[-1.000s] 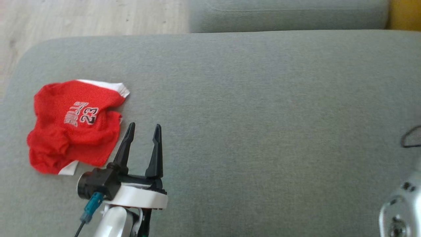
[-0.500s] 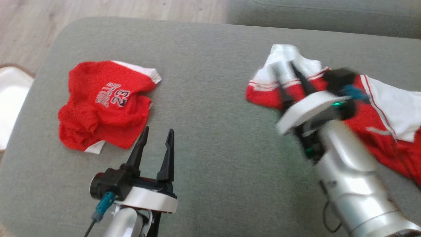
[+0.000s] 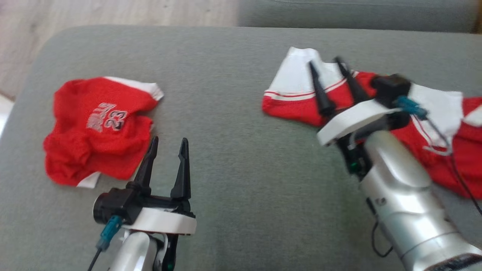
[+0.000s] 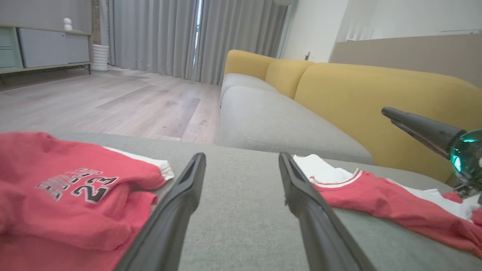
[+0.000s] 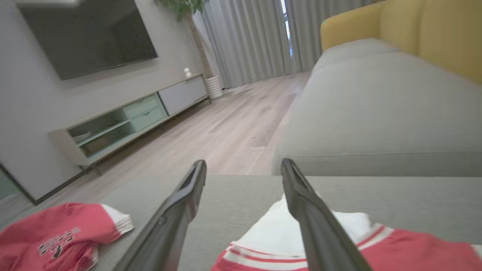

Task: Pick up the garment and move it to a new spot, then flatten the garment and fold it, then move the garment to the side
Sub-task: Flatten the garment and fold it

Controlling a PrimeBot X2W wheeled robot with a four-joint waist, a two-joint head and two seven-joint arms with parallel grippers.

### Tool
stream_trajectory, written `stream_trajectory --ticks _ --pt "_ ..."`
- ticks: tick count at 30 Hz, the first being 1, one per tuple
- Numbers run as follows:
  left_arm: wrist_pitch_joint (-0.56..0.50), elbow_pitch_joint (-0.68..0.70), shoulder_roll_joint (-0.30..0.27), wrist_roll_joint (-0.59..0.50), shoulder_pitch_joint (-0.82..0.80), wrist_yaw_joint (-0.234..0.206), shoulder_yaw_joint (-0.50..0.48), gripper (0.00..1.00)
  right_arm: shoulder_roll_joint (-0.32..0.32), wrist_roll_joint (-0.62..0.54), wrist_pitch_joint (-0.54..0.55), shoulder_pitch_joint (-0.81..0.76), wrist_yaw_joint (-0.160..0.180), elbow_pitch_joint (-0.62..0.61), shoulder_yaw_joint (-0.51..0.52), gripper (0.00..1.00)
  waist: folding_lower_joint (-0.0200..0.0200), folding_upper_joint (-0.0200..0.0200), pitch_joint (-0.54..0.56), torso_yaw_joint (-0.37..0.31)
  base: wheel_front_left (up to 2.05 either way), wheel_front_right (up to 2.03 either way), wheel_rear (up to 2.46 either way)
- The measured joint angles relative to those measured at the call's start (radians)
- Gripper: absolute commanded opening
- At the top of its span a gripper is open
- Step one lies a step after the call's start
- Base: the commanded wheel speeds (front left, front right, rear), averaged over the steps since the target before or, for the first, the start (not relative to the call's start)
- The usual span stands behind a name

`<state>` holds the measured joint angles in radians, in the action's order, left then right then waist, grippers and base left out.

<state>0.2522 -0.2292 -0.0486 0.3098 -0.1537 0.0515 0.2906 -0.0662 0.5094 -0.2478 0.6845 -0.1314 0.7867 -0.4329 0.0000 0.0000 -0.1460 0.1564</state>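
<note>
A red-and-white garment is laid loosely on the right part of the grey cushion. Its white panel, edged with red stripes, is turned toward the far side, and its red mesh is rumpled and trails off to the right. A red jersey lettered BULLS 23 is bunched, roughly folded, at the left, well apart from it.

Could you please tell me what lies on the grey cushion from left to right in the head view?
red number 23 jersey → left gripper → red and white garment
</note>
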Motion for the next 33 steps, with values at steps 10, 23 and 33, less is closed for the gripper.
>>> stream_trajectory --ticks 10,23,33 --pt "0.000 0.026 0.000 -0.001 0.001 0.003 -0.005 1.00 0.001 -0.256 -0.007 -0.335 0.000 -0.313 0.374 1.00 -0.0001 0.0000 0.010 -0.096 0.00 0.00 0.00" --pt "0.000 0.026 0.000 -0.003 0.017 0.012 -0.001 1.00 0.015 -0.229 -0.007 -0.473 0.000 -0.438 0.452 1.00 -0.0001 0.0000 0.016 -0.132 0.00 0.00 0.00" --pt "0.000 0.018 0.000 -0.011 0.015 0.020 0.008 1.00 0.019 -0.291 -0.007 -0.368 0.000 -0.237 0.632 1.00 0.0000 0.0000 -0.012 -0.090 0.00 0.00 0.00"
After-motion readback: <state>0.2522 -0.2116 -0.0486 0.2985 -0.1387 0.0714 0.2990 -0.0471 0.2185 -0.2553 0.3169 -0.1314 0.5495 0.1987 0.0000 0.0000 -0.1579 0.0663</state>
